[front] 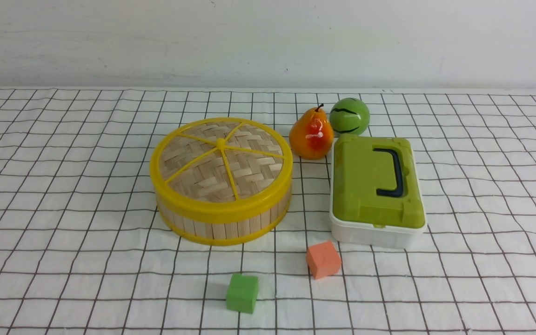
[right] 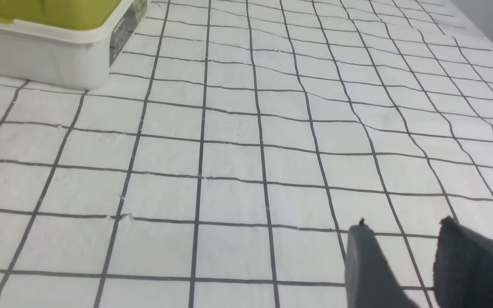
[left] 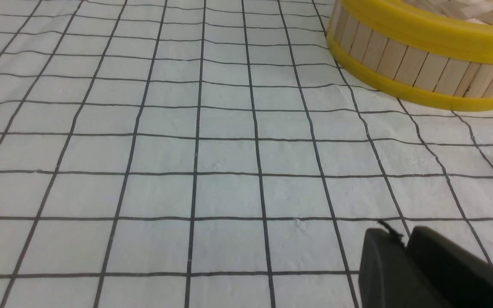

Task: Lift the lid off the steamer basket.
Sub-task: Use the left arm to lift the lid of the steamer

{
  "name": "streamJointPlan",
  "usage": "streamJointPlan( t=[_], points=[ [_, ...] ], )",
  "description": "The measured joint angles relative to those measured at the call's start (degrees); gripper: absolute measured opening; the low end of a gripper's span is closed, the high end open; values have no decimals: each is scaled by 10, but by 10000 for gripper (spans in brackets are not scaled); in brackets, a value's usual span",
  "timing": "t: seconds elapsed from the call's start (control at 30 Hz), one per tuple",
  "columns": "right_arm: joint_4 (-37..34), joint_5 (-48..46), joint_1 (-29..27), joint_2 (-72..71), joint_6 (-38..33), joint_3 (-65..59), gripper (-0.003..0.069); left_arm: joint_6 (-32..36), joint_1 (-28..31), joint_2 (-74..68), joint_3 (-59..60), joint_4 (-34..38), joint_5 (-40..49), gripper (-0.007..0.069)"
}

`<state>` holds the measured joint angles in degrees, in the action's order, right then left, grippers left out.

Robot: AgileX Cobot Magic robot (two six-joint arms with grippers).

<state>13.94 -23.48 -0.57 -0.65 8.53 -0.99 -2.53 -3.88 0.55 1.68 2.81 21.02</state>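
The steamer basket (front: 224, 223) stands left of the table's middle, a round tub of bamboo slats with yellow rims. Its lid (front: 221, 158), woven bamboo with yellow rim and spokes, sits flat on top. Neither gripper shows in the front view. In the left wrist view my left gripper (left: 400, 234) hovers over bare cloth with its dark fingers pressed together and nothing between them; the steamer basket (left: 405, 60) and the lid's yellow rim (left: 422, 25) lie some way ahead of it. My right gripper (right: 402, 226) stands open over the cloth, holding nothing.
An orange-red pear (front: 311, 135) and a green striped ball (front: 349, 116) stand behind and right of the basket. A white box with a green handled lid (front: 377, 186) sits to its right, also the white box (right: 49, 47). An orange cube (front: 323, 259) and green cube (front: 242, 292) lie in front.
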Motion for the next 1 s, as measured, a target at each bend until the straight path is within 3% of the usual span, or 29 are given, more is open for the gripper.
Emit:
streamJointPlan(
  t=[0.7, 0.9, 1.0],
  points=[
    [0, 0, 0, 0, 0, 0, 240, 0, 0, 0, 0, 2, -16, 92],
    [0, 0, 0, 0, 0, 0, 240, 0, 0, 0, 0, 2, -154, 93],
    [0, 0, 0, 0, 0, 0, 240, 0, 0, 0, 0, 2, -293, 94]
  ],
)
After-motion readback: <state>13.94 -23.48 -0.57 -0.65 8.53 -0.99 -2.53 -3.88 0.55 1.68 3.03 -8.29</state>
